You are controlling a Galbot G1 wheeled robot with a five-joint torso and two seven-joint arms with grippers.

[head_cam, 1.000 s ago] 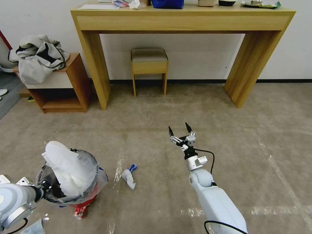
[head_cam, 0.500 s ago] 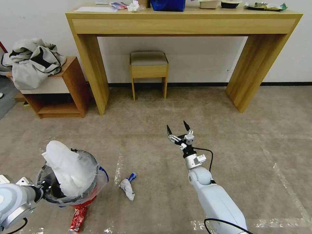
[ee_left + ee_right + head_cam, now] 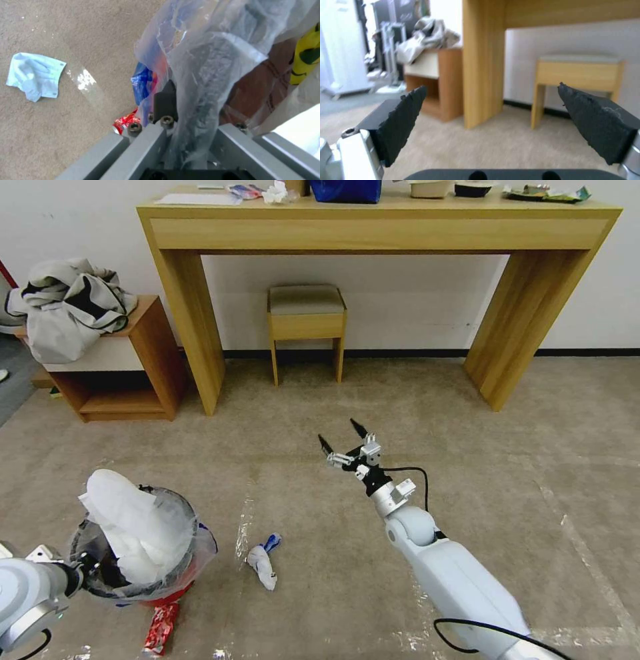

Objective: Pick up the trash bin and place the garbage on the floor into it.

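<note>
My left gripper (image 3: 186, 112) grips the bin (image 3: 137, 570) by its rim, lower left. My right gripper (image 3: 341, 440) hangs spread and empty mid-floor. Collecting is underway; next, I judge, it must reach the white wad (image 3: 261, 565) beside the bin.

red wrapper (image 3: 159, 628) partly under trash bin (image 3: 175, 588), left arm cut off

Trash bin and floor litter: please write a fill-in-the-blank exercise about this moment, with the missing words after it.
1. The left gripper is shut on the rim of the ____.
2. The right gripper hangs over bare carpet with its fingers ____.
3. The red wrapper lies on the ____ beside the bin.
4. The stool stands under the wooden ____.

Missing words: trash bin; open; floor; table
</note>
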